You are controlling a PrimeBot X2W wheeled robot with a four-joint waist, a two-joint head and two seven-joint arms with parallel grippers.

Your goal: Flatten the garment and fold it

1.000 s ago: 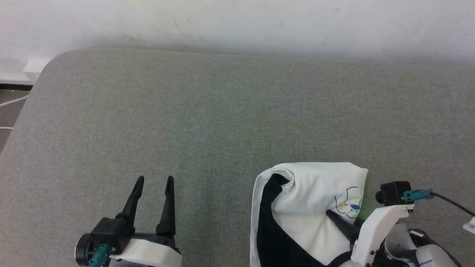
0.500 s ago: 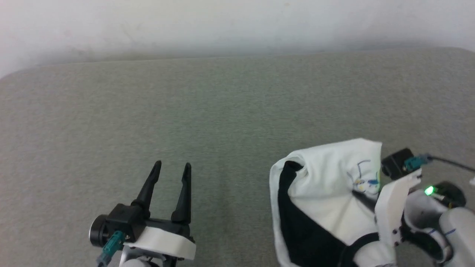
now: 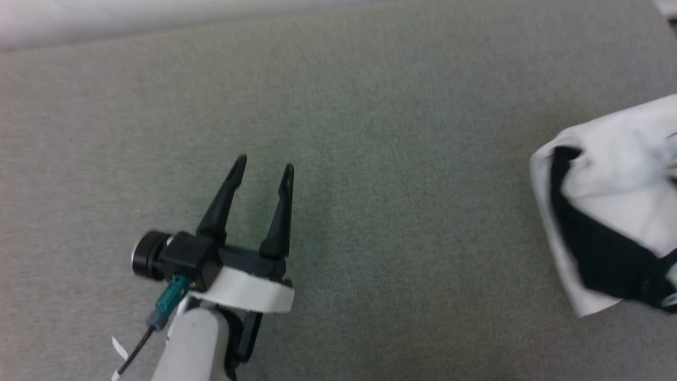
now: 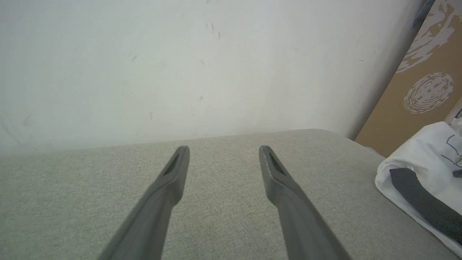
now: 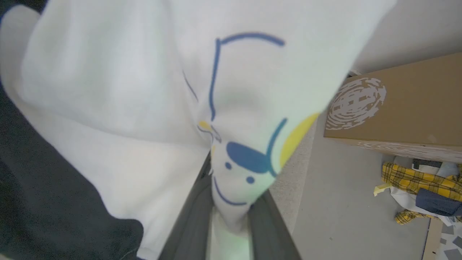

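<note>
Shirt [image 3: 624, 169], white and black: bunched at the desk's [image 3: 370, 159] right side, one fold pinched in the right hand [image 5: 228, 216]; left hand [image 3: 264, 165] spread, well apart to its left.

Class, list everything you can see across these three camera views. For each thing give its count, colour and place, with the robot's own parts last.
garment: one, white with black parts and a blue and yellow print, bunched at the right of the padded surface
padded surface: one, grey-green, spread across the head view
wall: one, white, behind the surface
cardboard box: one, brown with white print, beyond the surface's right end
clothes pile: one, yellow plaid with dark blue, on the floor near the box
floor: one, pale grey, beside the surface
left gripper: one, black fingers, open and empty over the surface
right gripper: one, dark fingers, shut on a fold of the garment
</note>
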